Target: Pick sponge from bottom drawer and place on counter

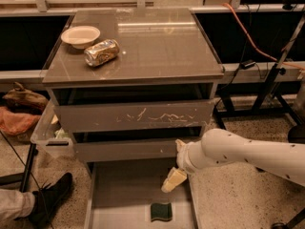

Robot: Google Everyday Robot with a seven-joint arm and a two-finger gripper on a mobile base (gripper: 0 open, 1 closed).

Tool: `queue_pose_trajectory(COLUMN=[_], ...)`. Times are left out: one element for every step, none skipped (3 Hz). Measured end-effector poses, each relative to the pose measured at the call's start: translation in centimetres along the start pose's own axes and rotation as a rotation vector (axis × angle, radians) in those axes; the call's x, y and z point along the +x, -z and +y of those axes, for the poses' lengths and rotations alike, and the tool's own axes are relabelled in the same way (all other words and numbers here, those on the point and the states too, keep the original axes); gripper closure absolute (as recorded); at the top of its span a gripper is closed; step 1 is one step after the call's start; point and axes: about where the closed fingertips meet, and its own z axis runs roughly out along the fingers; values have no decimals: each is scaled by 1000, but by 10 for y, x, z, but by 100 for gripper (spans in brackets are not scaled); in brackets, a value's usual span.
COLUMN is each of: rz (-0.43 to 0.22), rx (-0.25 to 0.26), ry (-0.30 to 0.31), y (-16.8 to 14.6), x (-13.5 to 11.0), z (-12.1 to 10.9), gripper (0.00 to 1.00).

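**Op:** Gripper status?
**Eng:** One gripper. You've got it hanging over the open bottom drawer, near the rail on the right of the view, just in front of the middle drawer. Released or clenched: released. It carries nothing.
**Op:** Sponge?
**Eng:** One sponge, green face up, flat on the drawer floor near the front edge. It sits below the gripper and slightly left in view, apart from it, not touching.
**Op:** Arm?
**Eng:** One white arm, coming in from the right of the view, wrist end angled down toward the drawer.
**Op:** Cabinet?
**Eng:** Three drawers: one scratched drawer front on top, one plain middle, one bottom pulled out.
**Op:** Counter?
**Eng:** One counter, glossy. Two things on it, both at the rear left in view: one crushed gold can on its side, one pale bowl just behind it.
**Op:** Surroundings?
**Eng:** One clear plastic bin against the cabinet's left side in view, one black shoe on the floor at lower left, one orange cable at upper right.
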Motion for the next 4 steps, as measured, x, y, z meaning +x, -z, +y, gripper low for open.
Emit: queue_pose_trajectory(rz=[69,92,92,66], rx=[-34,-48,-48,-64], ry=[-58,-137,-137,-146], y=[-62,-142,-143,-149], x=[41,91,91,97], z=[14,33,33,34], gripper=[0,0,0,0])
